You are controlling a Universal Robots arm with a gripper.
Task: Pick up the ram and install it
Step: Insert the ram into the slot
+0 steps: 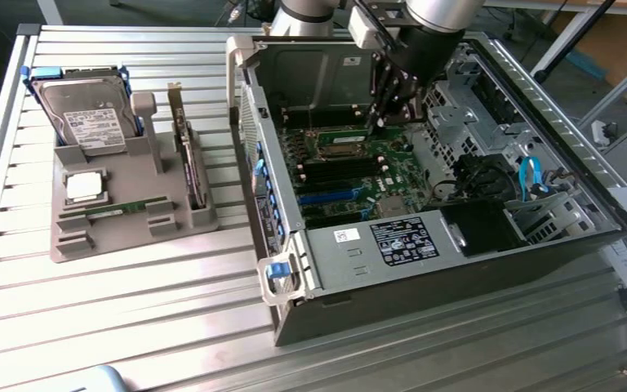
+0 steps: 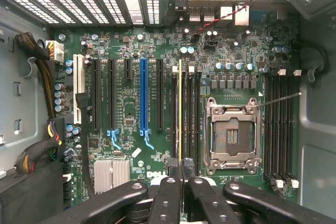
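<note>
Clenched on the ram (image 2: 180,103), pinched edge-on between the fingers (image 2: 167,195) (in line with the memory slots (image 2: 191,114)).

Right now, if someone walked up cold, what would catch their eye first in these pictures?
The open computer case on the slatted metal table stands out, with the gripper inside it. In the wrist view the gripper is shut on the ram, edge-on over the memory slots beside the empty processor socket. At the exterior view's left, a grey holder carries a hard drive.
</note>
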